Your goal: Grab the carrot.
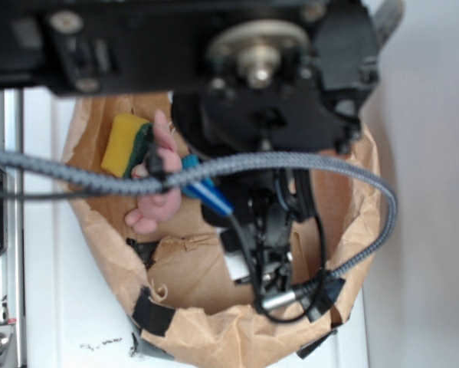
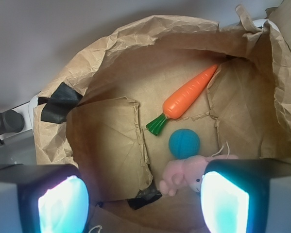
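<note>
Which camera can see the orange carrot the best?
The wrist view. There the whole carrot lies in plain sight on the brown paper, from tip to green stem. In the exterior view the robot arm blocks the middle, and no carrot shows.

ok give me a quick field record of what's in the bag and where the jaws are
container: crumpled brown paper bag, open at the top
target: smooth orange tapered toy carrot with green stem, lying diagonally on the bag floor
nearby: round blue ball just below the stem; pink plush bunny below the ball
other item: yellow sponge with green backing, exterior view only
gripper: jaws spread apart, holding nothing, above the bag
</note>
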Robot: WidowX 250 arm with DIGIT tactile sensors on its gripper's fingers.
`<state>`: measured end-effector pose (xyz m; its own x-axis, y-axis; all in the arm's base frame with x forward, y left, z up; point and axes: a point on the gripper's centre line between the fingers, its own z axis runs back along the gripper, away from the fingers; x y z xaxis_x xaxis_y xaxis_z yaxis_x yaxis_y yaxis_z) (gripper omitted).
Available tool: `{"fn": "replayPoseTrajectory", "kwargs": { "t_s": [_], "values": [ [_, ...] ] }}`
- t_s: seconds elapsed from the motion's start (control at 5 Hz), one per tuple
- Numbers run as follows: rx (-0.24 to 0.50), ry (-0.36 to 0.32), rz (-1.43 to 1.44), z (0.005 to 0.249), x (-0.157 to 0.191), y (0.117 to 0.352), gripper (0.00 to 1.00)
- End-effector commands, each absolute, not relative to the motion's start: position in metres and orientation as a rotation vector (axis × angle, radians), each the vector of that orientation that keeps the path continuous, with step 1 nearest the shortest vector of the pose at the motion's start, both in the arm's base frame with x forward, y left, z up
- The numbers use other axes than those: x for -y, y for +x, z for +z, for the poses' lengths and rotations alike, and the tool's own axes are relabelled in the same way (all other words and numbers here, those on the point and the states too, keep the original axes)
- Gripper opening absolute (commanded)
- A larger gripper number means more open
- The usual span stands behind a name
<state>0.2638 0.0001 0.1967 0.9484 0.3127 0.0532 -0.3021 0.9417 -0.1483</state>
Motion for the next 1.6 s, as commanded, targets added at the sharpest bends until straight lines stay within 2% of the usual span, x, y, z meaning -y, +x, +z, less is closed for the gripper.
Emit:
{"fn": "replayPoseTrajectory", "kwargs": {
  "t_s": [0.0, 0.2, 0.4, 0.6, 0.8, 1.0, 1.2, 1.4],
  "values": [
    [0.164, -0.116, 0.5, 0.15, -0.025, 0.285, 1.0],
    [0.202, -0.058, 0.522, 0.122, -0.029, 0.29, 1.0],
    [0.21, -0.064, 0.521, 0.079, -0.038, 0.304, 1.0],
    [0.2, -0.052, 0.527, 0.055, -0.043, 0.315, 1.0],
    [0.176, -0.032, 0.527, 0.043, -0.055, 0.273, 1.0],
    [0.181, -0.023, 0.533, 0.038, -0.059, 0.253, 0.0],
    [0.19, -0.058, 0.526, 0.049, -0.061, 0.232, 0.0],
    [0.2, -0.098, 0.527, 0.066, -0.042, 0.278, 0.0]
  ]
}}
